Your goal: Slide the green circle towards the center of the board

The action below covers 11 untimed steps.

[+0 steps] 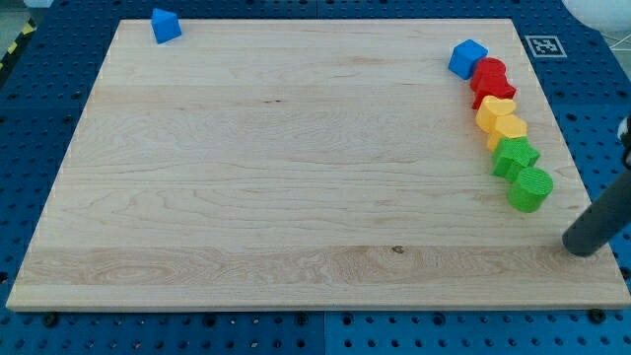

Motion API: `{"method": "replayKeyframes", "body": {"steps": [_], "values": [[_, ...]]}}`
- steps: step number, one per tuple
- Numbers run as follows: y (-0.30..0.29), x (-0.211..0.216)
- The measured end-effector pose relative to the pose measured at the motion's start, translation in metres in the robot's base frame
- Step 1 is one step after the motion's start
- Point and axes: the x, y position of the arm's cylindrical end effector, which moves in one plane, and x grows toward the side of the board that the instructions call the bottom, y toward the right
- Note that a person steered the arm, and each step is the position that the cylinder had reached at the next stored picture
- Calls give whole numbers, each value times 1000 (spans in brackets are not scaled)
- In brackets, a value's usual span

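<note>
The green circle (530, 187) is a round green block near the wooden board's right edge, at the lower end of a line of blocks. My tip (583, 244) rests on the board a little below and to the right of the green circle, apart from it. The dark rod rises from the tip towards the view's right edge.
Above the green circle, touching in a line: a green block (515, 156), a yellow block (508, 128), a second yellow block (494, 108), two red blocks (490, 79) and a blue cube (467, 58). A blue block (166, 25) sits at the board's (296, 177) top left.
</note>
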Motion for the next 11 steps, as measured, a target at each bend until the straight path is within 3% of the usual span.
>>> {"method": "replayKeyframes", "body": {"steps": [4,8,11], "values": [[-13,-30],[-87,-61],[-141,-121]]}}
